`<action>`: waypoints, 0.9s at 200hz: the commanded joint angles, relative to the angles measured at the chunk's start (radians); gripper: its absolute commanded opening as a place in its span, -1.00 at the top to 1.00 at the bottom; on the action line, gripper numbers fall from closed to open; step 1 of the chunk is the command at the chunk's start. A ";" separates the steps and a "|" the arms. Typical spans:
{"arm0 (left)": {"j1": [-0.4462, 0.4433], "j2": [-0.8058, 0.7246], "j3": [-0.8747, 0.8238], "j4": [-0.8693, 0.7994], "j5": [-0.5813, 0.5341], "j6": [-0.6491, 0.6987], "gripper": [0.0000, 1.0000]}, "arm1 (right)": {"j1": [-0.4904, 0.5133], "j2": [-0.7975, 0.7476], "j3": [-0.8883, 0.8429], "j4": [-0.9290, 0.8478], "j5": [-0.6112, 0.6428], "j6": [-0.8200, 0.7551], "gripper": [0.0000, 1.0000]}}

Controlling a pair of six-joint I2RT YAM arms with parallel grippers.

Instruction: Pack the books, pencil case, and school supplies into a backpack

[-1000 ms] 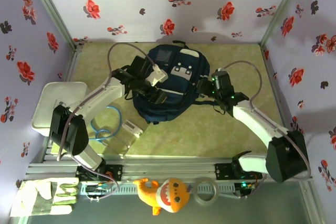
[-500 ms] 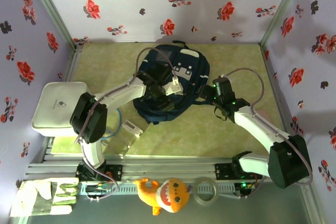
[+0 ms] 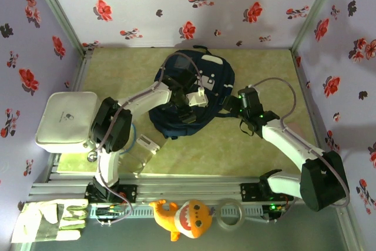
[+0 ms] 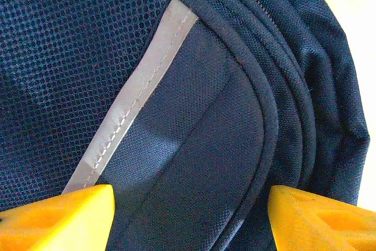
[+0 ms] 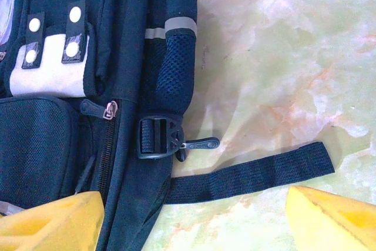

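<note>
Toward the far middle of the pale green marbled tabletop lies the large navy-blue fabric backpack, flat, with its white-grey front patches facing up (which leaves the zips turned toward the arms). The left gripper hangs right over the bag's lower half. Seen from its wrist, its yellow fingers stand spread either side of a curved piped seam, beside a grey reflective strip, and pinch nothing. I'd judge it is lined up to take a fold of cloth and lift an opening. The right gripper sits at the bag's right flank with its jaws also wide apart, above a loose black webbing strap and a black plastic buckle, probably placed to steady that side. Whether the main zip is undone, I cannot tell.
</note>
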 commanded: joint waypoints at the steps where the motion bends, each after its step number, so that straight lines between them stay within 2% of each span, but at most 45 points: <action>1: -0.002 0.025 0.003 0.032 -0.100 0.042 -0.26 | -0.004 -0.018 -0.015 0.008 0.030 0.024 -0.63; 27: -0.002 -0.006 -0.026 0.122 -0.173 0.039 -0.01 | -0.005 -0.020 -0.013 0.006 0.033 0.027 -0.63; 56: -0.002 -0.096 -0.085 0.218 -0.165 0.037 0.46 | -0.011 -0.024 -0.004 -0.002 0.042 0.016 -0.63; 92: -0.001 -0.184 -0.129 0.250 -0.126 0.014 0.81 | -0.018 -0.014 0.019 0.000 0.028 -0.018 -0.63; 130: 0.010 -0.264 -0.192 0.311 -0.096 -0.035 0.96 | -0.021 0.060 0.129 -0.062 -0.016 -0.099 -0.57; 180: 0.027 -0.333 -0.263 0.361 -0.038 -0.087 1.00 | -0.021 0.261 0.358 -0.196 -0.109 -0.280 -0.32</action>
